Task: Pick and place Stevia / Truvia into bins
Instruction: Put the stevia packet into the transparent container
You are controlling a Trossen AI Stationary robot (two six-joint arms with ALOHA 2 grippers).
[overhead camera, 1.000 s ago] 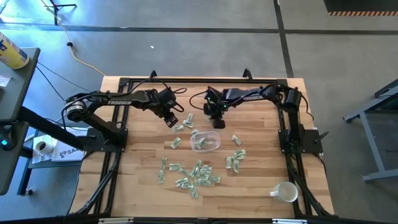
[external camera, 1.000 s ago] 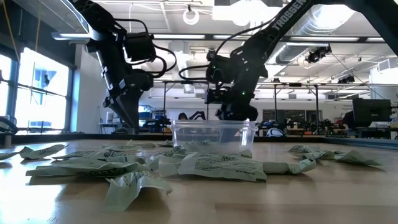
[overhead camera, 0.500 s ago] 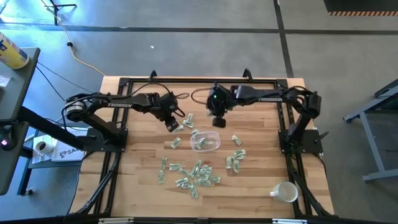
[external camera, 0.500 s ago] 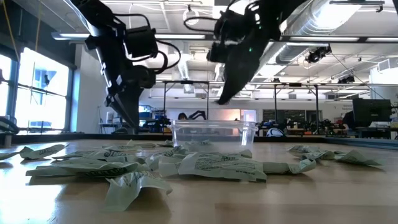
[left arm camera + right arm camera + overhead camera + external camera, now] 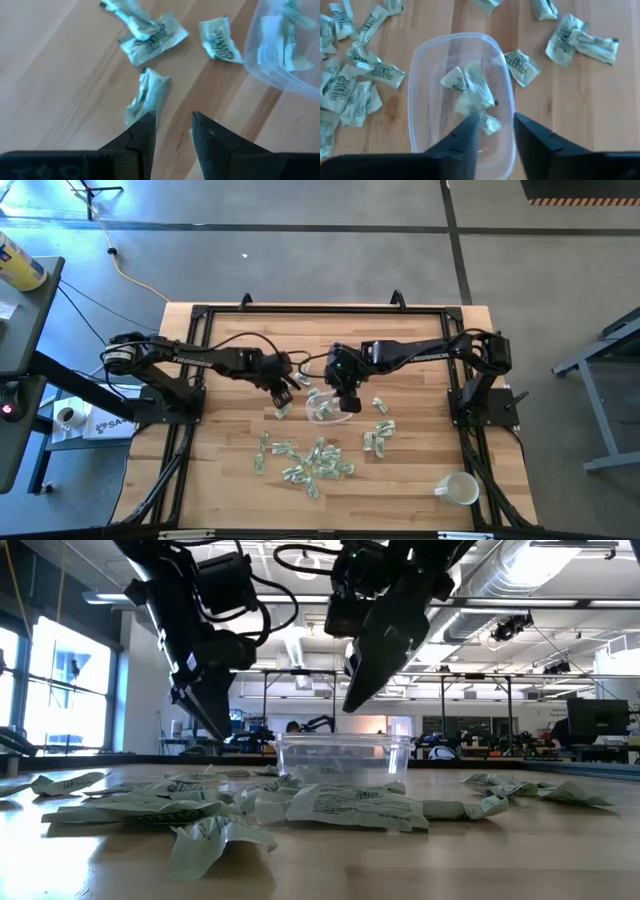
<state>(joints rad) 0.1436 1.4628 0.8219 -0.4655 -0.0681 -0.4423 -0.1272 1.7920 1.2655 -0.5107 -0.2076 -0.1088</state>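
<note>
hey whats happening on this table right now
Two robot arms are sorting small green and white sweetener sachets into a clear plastic bowl. The right gripper hangs directly over the bowl with its jaws apart and empty; a few sachets already lie inside. The left gripper is low beside the bowl, jaws open over a loose sachet on the wooden table. Many more sachets lie scattered on the table, and a white mug stands near one corner.

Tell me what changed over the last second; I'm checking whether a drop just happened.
The right claw swung from the table's far side to above the clear bowl and opened; sachets lie in the bowl. The left claw reached toward a crumpled sachet beside the bowl, staying open and empty. Loose sachets and mug unmoved.
</note>
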